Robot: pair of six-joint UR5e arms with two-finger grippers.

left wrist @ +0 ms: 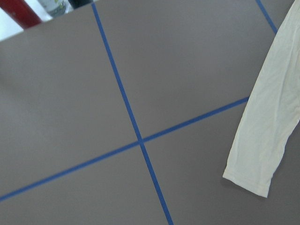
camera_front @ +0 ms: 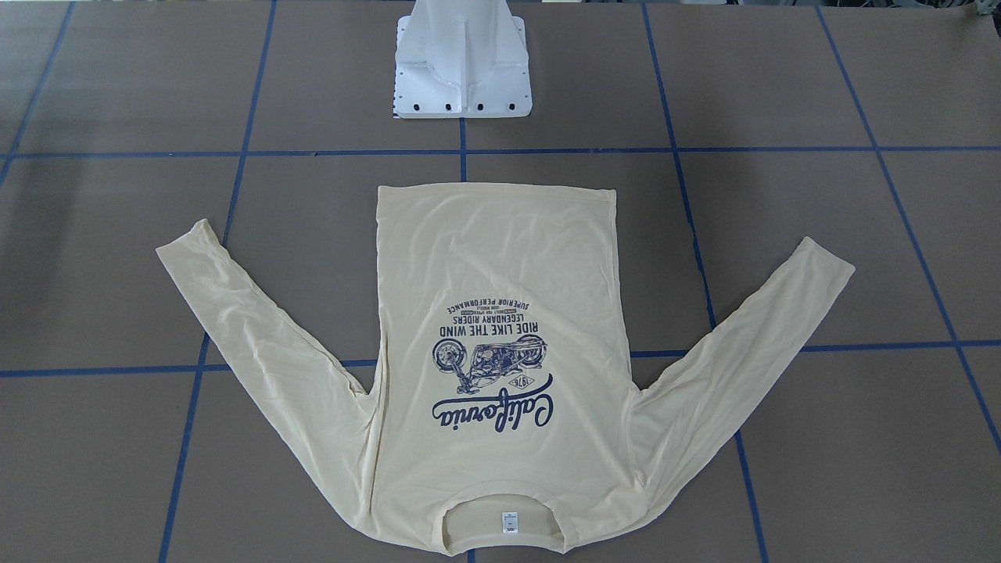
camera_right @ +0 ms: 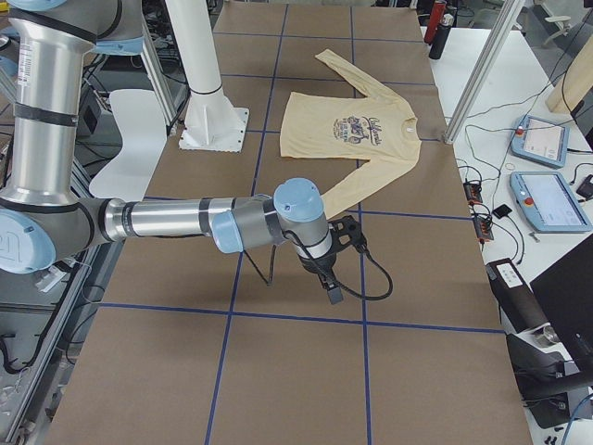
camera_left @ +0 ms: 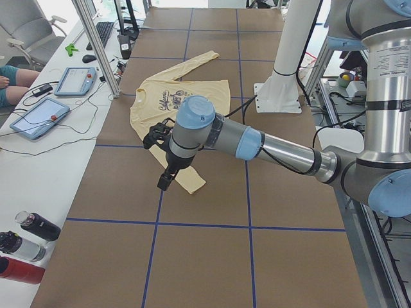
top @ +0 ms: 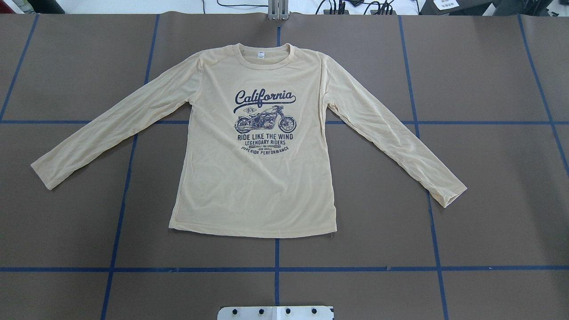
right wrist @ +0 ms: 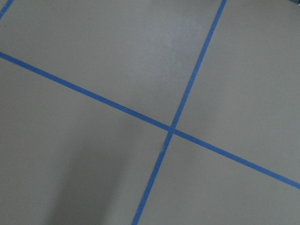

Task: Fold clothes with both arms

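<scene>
The clothes are one cream-yellow long-sleeved shirt lying flat, print side up, with both sleeves spread outward and the collar toward the table's far side. Neither arm shows in the overhead or front views. In the exterior left view, my left gripper hangs over the left sleeve's cuff; I cannot tell whether it is open or shut. That cuff shows in the left wrist view. My right gripper hovers over bare table short of the right sleeve's cuff; its state cannot be told either. The right wrist view holds only table.
Blue tape lines cross the brown table. The white pedestal base stands at the robot's edge. A side bench carries tablets and bottles; the same bench has control pendants. A seated person's leg shows at the far left.
</scene>
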